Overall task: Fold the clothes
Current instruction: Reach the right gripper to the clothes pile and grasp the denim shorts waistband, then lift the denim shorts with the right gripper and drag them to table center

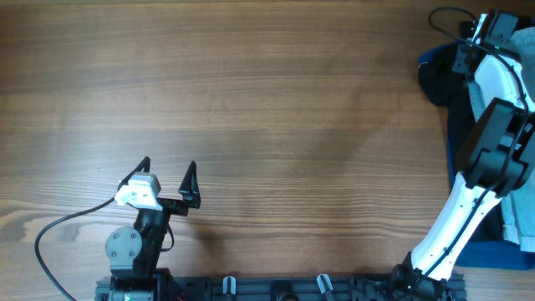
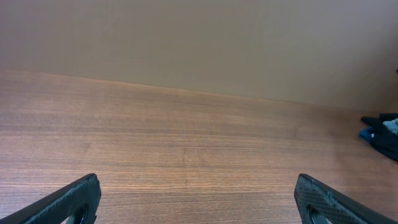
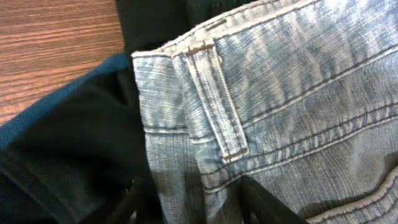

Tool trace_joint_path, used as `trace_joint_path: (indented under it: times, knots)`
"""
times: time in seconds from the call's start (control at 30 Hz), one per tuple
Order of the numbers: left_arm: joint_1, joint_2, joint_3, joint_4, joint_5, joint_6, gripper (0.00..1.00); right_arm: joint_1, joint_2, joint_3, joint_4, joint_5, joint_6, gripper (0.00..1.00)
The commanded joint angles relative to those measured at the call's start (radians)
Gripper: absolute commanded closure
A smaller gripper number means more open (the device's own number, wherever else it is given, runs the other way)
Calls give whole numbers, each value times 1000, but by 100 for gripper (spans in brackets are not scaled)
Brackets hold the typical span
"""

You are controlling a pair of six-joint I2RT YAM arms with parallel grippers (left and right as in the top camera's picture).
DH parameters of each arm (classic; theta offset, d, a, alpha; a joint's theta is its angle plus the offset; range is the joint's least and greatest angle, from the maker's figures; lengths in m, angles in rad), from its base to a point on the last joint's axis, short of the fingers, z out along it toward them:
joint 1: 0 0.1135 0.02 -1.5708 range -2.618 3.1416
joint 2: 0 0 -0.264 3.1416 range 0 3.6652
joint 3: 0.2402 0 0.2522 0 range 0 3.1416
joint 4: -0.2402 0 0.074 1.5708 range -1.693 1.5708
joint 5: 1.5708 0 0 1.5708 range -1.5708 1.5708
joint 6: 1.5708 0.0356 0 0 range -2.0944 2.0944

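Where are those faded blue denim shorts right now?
In the right wrist view, the light blue denim shorts fill the right side, lying on a black garment with blue trim.

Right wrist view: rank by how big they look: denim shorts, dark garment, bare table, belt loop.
Largest to smallest:
1. denim shorts, filling most of the frame
2. dark garment
3. table
4. belt loop

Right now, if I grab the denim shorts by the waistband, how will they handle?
The denim shorts will probably drape, though the stitched waistband by the belt loop should stay firmer. The coarse weave likely grips. They overlap the dark garment, which might drag along.
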Motion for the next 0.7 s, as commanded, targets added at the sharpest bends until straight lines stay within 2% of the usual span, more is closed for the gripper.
trace_joint_path:
  times: [0.0,0.07,0.1,0.5,0.67]
  knots:
    - [-5,-7,-6,-2,-2,-6,0,-24,31,-14,1,6,1,50]
    - [-5,-7,-6,-2,-2,-6,0,-26,31,-14,1,6,-5,42]
    - [-5,-7,-6,-2,-2,-6,0,-26,31,-14,0,6,-30,42]
    - [-5,-7,-6,-2,-2,-6,0,-19,45,-16,-30,6,-51,46]
    - [-5,-7,-6,-2,-2,-6,0,-17,87,-16,-61,41,-85,41]
